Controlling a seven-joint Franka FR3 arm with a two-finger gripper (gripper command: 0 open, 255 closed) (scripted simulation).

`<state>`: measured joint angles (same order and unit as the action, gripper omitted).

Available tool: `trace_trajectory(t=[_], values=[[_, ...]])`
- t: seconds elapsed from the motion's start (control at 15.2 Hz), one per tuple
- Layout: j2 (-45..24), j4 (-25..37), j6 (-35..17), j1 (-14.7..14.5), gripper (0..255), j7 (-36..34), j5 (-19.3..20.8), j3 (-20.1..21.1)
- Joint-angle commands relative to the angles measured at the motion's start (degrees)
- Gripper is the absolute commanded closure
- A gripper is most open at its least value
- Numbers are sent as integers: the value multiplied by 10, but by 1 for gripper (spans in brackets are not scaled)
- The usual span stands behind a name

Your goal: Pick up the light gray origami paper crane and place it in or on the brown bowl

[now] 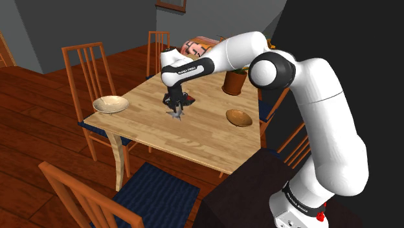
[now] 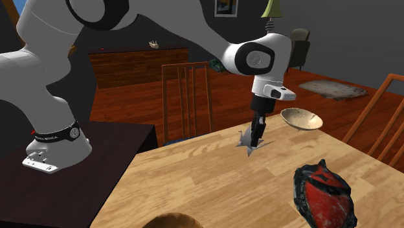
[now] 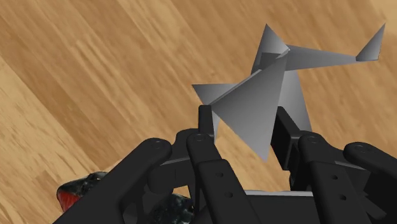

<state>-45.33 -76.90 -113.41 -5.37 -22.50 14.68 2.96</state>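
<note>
The light gray origami paper crane [image 3: 267,95] sits between my two black fingers [image 3: 205,118], which clasp its folded body, so the gripper [image 3: 243,124] is shut on it. In the shoulder view the gripper [image 1: 174,105] points down at mid-table with the crane [image 1: 176,114] at its tips, at or just above the wood. The brown bowl [image 1: 239,117] stands toward that view's right, about a hand's length from the crane. In the second exterior view the gripper [image 2: 255,137] holds the crane [image 2: 248,145], and the brown bowl's rim [image 2: 171,220] shows at the bottom edge.
A pale bowl [image 1: 110,103] sits near the wooden table's [image 1: 194,139] corner on the shoulder view's left. A red-and-black object [image 2: 322,194] lies close behind the gripper. A potted plant [image 1: 234,81] stands behind the brown bowl. Wooden chairs [image 1: 87,68] ring the table.
</note>
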Motion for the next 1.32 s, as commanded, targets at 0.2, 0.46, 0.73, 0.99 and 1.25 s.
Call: trace_trajectory(t=[0.2, 0.46, 0.73, 0.99, 1.25], values=[[22, 2, 24, 0, 255, 5, -3, 2], [36, 10, 45, 0, 255, 9, -5, 3], [48, 21, 68, 0, 255, 14, -7, 3], [87, -35, 47, 16, 255, 27, -6, 0], [148, -133, 4, 48, 255, 55, -4, -8]])
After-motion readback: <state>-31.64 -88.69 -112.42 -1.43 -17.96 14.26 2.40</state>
